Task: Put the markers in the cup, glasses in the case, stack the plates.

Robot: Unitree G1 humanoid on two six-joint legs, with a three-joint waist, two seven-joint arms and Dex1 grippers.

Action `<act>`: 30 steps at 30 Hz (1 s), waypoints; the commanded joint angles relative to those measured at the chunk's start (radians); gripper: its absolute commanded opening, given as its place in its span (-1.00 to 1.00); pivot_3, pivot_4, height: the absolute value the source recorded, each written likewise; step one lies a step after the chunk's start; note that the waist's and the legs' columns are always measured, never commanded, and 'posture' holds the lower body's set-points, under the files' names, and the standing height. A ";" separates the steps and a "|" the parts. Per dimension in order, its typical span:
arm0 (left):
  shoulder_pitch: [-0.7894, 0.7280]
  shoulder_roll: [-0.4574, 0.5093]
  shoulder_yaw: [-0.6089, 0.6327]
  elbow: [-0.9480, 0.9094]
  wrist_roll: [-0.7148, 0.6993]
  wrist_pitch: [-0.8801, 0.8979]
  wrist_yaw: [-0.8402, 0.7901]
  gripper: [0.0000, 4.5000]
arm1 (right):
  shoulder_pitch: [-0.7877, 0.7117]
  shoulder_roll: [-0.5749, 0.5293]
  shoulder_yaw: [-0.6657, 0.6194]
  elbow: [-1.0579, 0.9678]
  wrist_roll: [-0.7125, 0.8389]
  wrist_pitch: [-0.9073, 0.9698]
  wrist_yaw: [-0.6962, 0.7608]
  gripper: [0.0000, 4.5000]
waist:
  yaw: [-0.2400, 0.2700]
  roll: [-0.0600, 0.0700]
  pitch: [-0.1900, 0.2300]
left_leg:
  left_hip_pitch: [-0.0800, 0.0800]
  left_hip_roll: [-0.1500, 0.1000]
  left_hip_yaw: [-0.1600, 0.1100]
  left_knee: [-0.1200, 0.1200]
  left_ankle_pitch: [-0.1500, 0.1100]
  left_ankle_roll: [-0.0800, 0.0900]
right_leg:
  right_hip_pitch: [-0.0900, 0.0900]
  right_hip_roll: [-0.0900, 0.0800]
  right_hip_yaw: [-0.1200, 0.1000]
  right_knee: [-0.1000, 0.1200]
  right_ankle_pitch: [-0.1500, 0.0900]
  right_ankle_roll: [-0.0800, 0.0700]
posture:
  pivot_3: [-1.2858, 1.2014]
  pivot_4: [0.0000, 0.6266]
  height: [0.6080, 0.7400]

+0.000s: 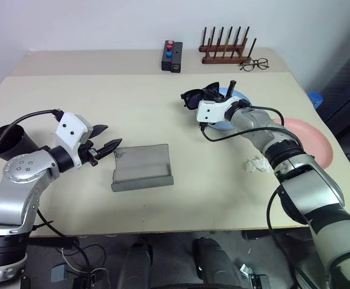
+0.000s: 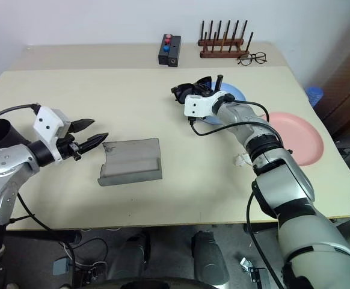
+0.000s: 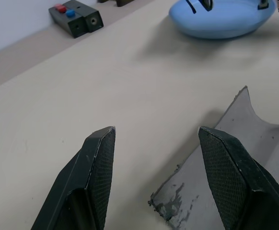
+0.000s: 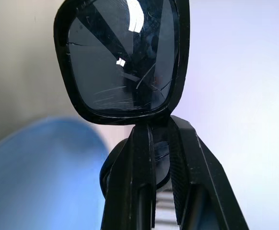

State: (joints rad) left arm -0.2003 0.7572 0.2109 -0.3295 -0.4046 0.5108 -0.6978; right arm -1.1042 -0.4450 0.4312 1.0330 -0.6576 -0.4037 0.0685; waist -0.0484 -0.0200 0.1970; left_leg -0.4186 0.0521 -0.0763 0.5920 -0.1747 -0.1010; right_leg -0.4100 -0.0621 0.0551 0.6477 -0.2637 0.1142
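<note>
Left eye view: open case [image 1: 142,167] empty; right pincer [image 1: 206,94] clamps sunglasses [image 1: 194,97]; left pincer [image 1: 106,139] spread, empty.

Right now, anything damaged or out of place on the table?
Yes. The sunglasses clamped in the right tool have scratched lenses. A crumpled white scrap lies beside the pink plate. The grey case has scuffed marks at one corner.

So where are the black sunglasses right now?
The sunglasses are pinched in the right gripper, held up over the blue plate toward the far right of the table.
</note>
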 commanded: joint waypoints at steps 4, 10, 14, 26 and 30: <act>-0.016 0.001 0.003 -0.029 -0.001 -0.017 -0.005 0.25 | -0.046 0.015 -0.094 0.018 0.111 0.084 0.042 -0.97 | 0.000 0.000 0.000 | 0.000 0.000 0.000 0.000 0.000 0.000 | 0.000 0.000 0.000 0.000 0.000 0.000 | 0.03 -0.52 0.98; -0.008 0.001 0.005 -0.037 -0.002 -0.014 -0.003 0.25 | -0.032 -0.015 -0.085 -0.074 0.114 0.092 0.104 -0.97 | -0.002 0.000 0.000 | 0.000 0.000 0.000 0.000 0.000 0.000 | 0.000 0.000 0.000 0.000 0.000 0.000 | 0.03 -0.52 0.98; 0.003 0.006 0.025 -0.035 0.001 -0.017 0.002 0.25 | 0.052 -0.088 -0.053 -0.389 0.163 0.043 0.367 -0.97 | -0.001 0.001 0.000 | -0.001 0.000 0.000 0.000 0.000 0.000 | -0.001 0.000 0.000 0.000 0.000 0.001 | 0.03 -0.52 0.98; -0.018 0.012 0.024 0.000 0.012 -0.035 0.004 0.25 | 0.308 -0.143 -0.044 -0.969 0.358 0.173 0.813 -0.97 | 0.008 0.000 0.000 | -0.001 0.000 0.000 0.002 0.000 0.000 | 0.001 0.000 0.000 0.000 -0.001 0.001 | 0.03 -0.52 0.98; -0.010 0.012 0.024 -0.006 0.011 -0.034 0.003 0.25 | 0.335 -0.216 -0.024 -0.961 0.292 0.116 0.851 -0.97 | 0.006 0.000 0.000 | -0.001 0.000 0.000 0.001 0.000 0.000 | 0.000 0.000 0.000 -0.001 -0.001 0.001 | 0.03 -0.52 0.98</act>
State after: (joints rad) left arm -0.2035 0.7622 0.2188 -0.3160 -0.4002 0.4936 -0.6954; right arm -0.7650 -0.6331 0.4188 0.0854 -0.3385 -0.2651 0.9129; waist -0.0422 -0.0197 0.1972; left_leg -0.4193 0.0519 -0.0762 0.5935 -0.1749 -0.1009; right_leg -0.4096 -0.0624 0.0549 0.6470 -0.2648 0.1151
